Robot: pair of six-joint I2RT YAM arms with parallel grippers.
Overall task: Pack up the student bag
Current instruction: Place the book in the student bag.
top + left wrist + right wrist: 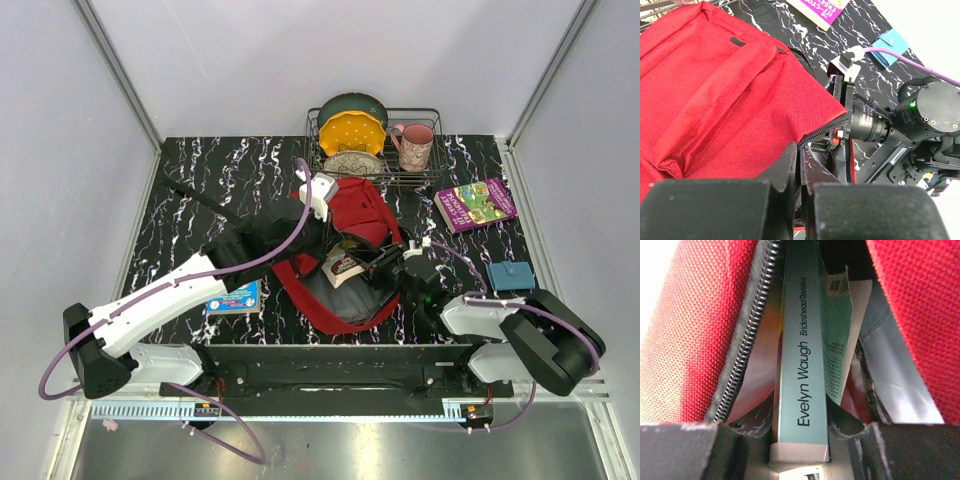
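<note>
Packing is under way, not finished. A thin blue booklet (pixel 235 298) lies unpacked on the table (pixel 200 180), left of the bag. The left gripper (pixel 799 167) is clenched on the zipper edge of the red backpack (pixel 365 215) at table centre, holding its mouth apart. The right gripper (pixel 800 452) grasps a pale green paperback (pixel 802 365), partly inside the opening. A purple book (pixel 477 203) and a blue pouch (pixel 510 275) lie outside to the right, probably left to pack.

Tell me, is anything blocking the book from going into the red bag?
Nothing visible is. The left pincer pinches the zipper edge of the student bag, holding the mouth open, and the book in the right pincer sits between the red sides.
</note>
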